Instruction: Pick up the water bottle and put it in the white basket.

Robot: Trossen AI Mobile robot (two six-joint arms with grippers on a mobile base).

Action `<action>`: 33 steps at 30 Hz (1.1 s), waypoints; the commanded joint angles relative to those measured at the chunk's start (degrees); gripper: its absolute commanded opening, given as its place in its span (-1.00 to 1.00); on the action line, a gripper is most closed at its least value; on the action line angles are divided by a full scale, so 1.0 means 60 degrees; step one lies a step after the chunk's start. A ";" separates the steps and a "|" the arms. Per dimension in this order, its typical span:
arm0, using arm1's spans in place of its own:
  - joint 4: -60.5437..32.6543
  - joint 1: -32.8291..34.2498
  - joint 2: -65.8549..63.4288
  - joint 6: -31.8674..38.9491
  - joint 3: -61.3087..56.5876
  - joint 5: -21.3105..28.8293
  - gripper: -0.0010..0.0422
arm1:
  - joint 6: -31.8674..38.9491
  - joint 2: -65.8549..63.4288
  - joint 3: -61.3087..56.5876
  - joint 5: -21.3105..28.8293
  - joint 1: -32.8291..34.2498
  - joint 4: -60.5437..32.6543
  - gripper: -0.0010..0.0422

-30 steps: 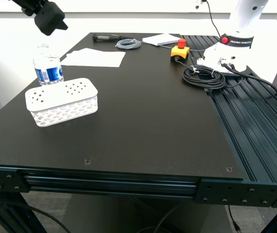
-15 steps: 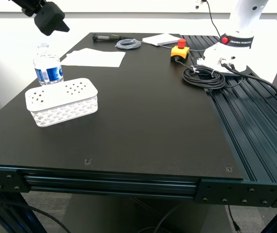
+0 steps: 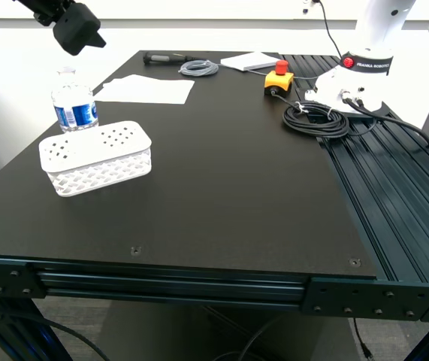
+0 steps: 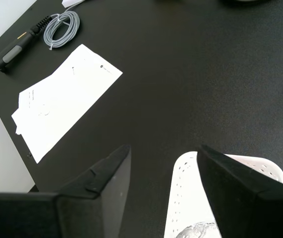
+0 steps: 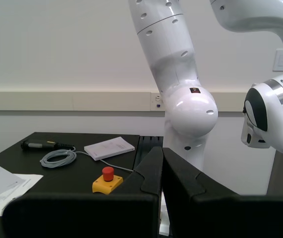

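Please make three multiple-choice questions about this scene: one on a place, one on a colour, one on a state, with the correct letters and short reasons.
1. Where does the water bottle stand?
A. inside the white basket
B. on the table behind the white basket
C. on the paper sheets

2. What colour is the button on the yellow emergency stop box?
A. red
B. green
C. blue

3. How is my first end effector?
A. shut on the bottle
B. shut, empty
C. open, empty

Answers: 1 B, the bottle rises beyond the basket. 2 A, its cap is red. 3 C, the first wrist view shows a bare gap.
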State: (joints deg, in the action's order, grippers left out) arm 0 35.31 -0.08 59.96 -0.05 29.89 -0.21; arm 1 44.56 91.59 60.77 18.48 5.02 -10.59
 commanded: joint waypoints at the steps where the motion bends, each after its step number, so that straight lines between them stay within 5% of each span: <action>1: 0.0025 0.0004 -0.0004 0.0000 0.0011 0.0000 -0.95 | 0.0015 0.0000 0.0004 0.0040 0.0000 -0.0007 0.02; 10: 0.0025 0.0004 -0.0004 0.0004 0.0011 -0.0004 -0.95 | 0.0069 0.0000 0.0004 0.0036 -0.0007 0.0004 -0.20; 18: 0.0025 0.0004 -0.0004 0.0000 0.0011 -0.0004 -0.95 | 0.0066 0.0000 0.0004 0.0036 -0.0007 -0.0007 -0.04; 25: 0.0025 0.0004 -0.0004 0.0000 0.0011 -0.0004 -0.95 | 0.0062 0.0000 0.0004 0.0033 -0.0007 -0.0004 -0.17; 33: 0.0025 0.0004 -0.0004 0.0000 0.0011 -0.0004 -0.95 | 0.0066 0.0000 0.0004 0.0033 -0.0007 -0.0007 -0.03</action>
State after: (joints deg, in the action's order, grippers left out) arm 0 35.29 -0.01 59.96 -0.05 29.89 -0.21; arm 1 44.73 91.59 60.77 18.48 4.99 -10.59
